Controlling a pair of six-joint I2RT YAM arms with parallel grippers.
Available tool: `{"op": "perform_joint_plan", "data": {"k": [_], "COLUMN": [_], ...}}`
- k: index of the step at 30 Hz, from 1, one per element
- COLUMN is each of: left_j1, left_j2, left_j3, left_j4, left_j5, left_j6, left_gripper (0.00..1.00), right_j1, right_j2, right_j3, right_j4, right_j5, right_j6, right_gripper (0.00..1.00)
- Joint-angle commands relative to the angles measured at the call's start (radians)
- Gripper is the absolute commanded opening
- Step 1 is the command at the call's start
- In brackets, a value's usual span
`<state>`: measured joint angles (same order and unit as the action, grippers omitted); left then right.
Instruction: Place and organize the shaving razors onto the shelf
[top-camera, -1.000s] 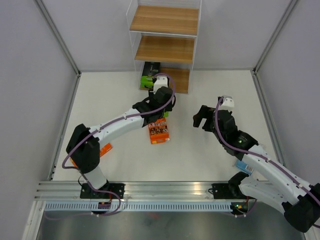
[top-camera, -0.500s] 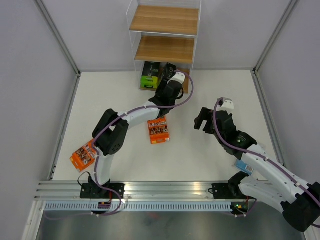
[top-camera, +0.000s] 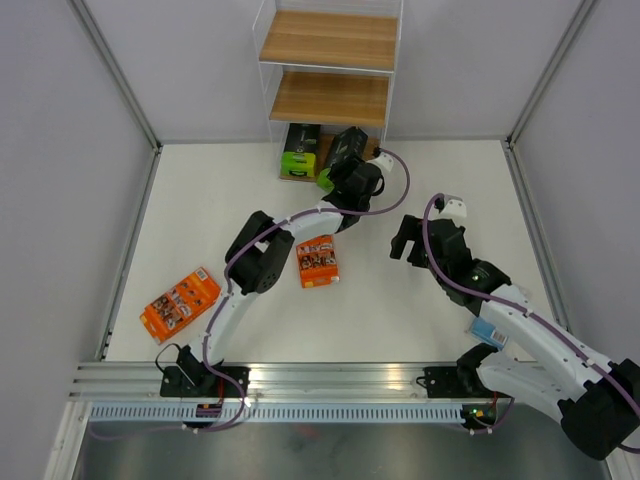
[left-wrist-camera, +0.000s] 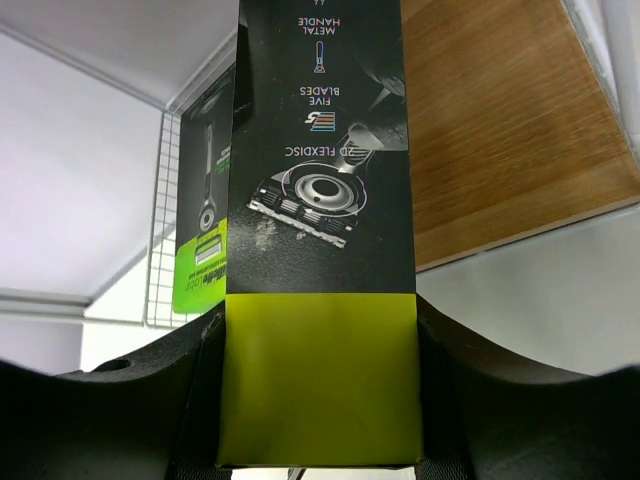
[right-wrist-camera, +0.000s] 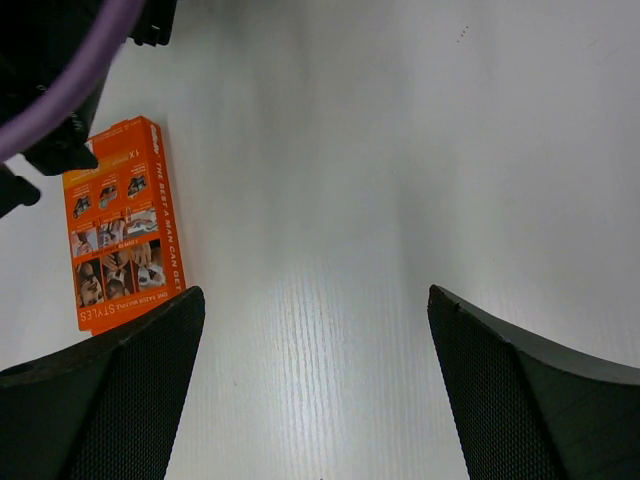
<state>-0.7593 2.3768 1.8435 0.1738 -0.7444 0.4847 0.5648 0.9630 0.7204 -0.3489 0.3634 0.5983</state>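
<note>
Clamping left fingers (left-wrist-camera: 150, 410) hold pack (left-wrist-camera: 318, 250) reading "FIVE BLADES".

White tabletop (top-camera: 210, 190); pale grey panel walls (top-camera: 60, 150) on three sides; aluminium rail (top-camera: 330, 377) along near edge.

Top external: high behind the arm bases (top-camera: 330, 382), looking down over the table (top-camera: 210, 200) toward the shelf (top-camera: 330, 98).
Left wrist: right up against the green-and-black pack (left-wrist-camera: 320, 200), facing the shelf's bottom board.
Right wrist: low over the table, looking down.
Shared: top and right wrist both catch the middle orange pack (right-wrist-camera: 120, 225).
</note>
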Motion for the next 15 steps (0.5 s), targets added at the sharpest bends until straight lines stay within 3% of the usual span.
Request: {"op": "perform_joint_plan", "data": {"k": [1, 8, 9, 15], "left_j1": [-0.003, 0.000, 0.000, 0.000], "left_j2": [0.051, 0.096, 0.096, 0.026], "left_j3": [0.108, 0.157, 0.155, 0.102], "left_j4": [0.131, 0.118, 0.115, 0.055], "left_j5": [-0.049, 0.002, 0.002, 0.033], "left_j6": [0.167, 0.227, 0.226, 0.132], "left_gripper": [0.59, 0.64, 0.72, 0.93], "right_j1": [-0.008, -0.025, -0.026, -0.028], "right_j2": [-0.001, -0.017, -0.015, -0.010], "right_j3": [-0.001, 0.001, 0.001, -0.009], "right_j4": [-0.005, -0.019, -0.019, 0.007], "right_j5": [-0.007, -0.004, -0.012, -0.070], "right_j6": [-0.020, -0.038, -0.041, -0.034], "right_gripper": [0.98, 0.98, 0.98, 0.98]}}
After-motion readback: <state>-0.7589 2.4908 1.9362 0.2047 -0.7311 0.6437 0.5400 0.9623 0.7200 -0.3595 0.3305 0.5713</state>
